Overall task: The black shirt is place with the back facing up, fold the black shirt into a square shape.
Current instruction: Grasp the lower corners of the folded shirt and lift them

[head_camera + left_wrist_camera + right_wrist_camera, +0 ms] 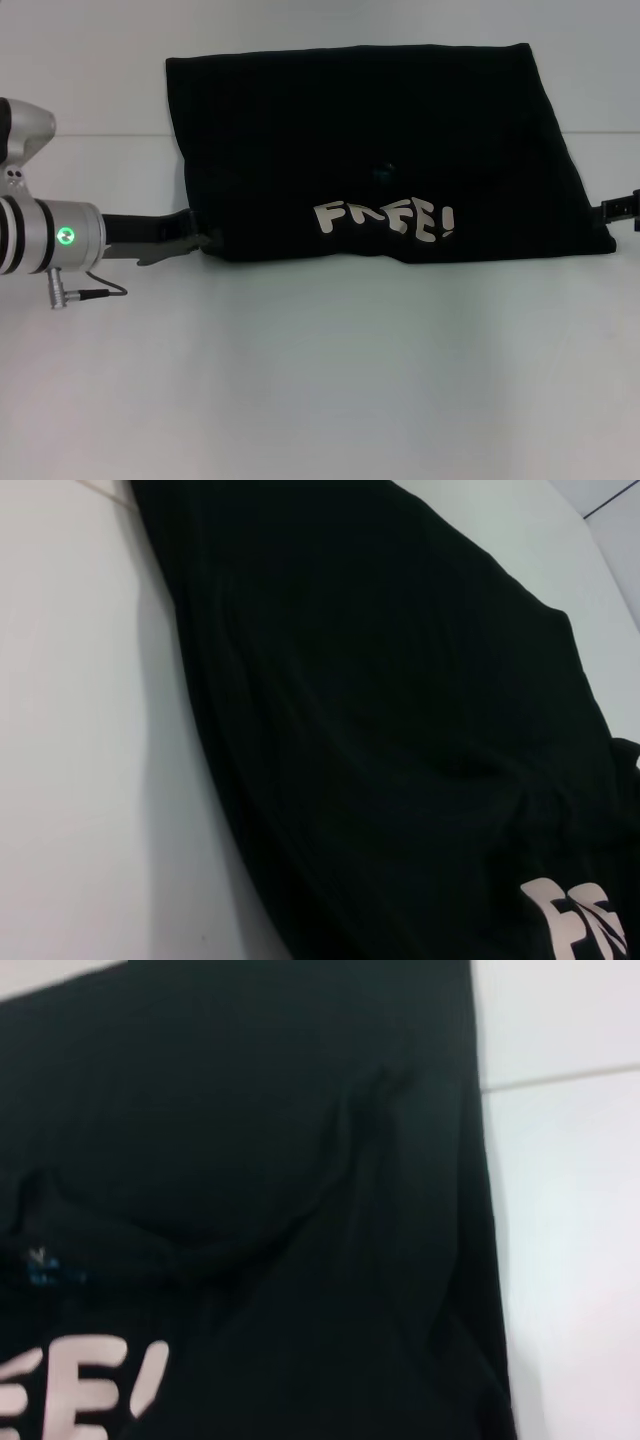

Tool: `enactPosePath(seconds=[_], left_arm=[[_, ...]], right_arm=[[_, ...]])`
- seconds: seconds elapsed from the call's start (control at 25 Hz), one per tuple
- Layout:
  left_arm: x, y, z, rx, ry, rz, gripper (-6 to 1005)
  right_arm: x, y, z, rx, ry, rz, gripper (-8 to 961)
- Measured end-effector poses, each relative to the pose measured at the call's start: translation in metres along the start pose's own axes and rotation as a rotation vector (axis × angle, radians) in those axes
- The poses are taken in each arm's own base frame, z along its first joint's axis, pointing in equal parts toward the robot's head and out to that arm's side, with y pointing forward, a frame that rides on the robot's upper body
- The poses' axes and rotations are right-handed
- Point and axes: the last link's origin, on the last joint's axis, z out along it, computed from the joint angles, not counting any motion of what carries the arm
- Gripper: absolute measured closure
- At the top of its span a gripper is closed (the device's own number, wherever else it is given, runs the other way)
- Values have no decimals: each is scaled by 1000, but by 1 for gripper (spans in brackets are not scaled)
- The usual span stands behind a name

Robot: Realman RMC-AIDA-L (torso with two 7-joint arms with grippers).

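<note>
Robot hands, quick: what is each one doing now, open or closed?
Left end effector: at the black shirt's near-left corner; open or closed cannot be told.
Right end effector: at the shirt's right edge, mostly out of frame; cannot be told.

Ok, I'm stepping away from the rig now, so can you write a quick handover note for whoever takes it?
Left gripper: at the black shirt's near left corner. Right gripper: at the shirt's right edge, mostly out of view.
Shirt: lies on the white table, already folded into a wide rectangle, with white lettering showing near the front edge.
Left to do: fold it across into a square.
</note>
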Motion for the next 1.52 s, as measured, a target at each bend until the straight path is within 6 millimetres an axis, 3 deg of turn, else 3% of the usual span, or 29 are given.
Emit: enactPosePath(seconds=[0.2, 0.72, 1.08, 1.52], left_arm=[[-1, -1, 0, -1, 1, -6, 995], [-1, 0, 0, -9, 3, -13, 996], [1, 2, 0, -9, 9, -13, 996], [2, 1, 0, -8, 13, -17, 996]], right_arm=[[0, -6, 1, 19, -29, 0, 253], [12, -1, 33, 80, -67, -43, 265], [10, 16, 40, 41, -52, -86, 267], [12, 22, 39, 8, -26, -89, 287]])
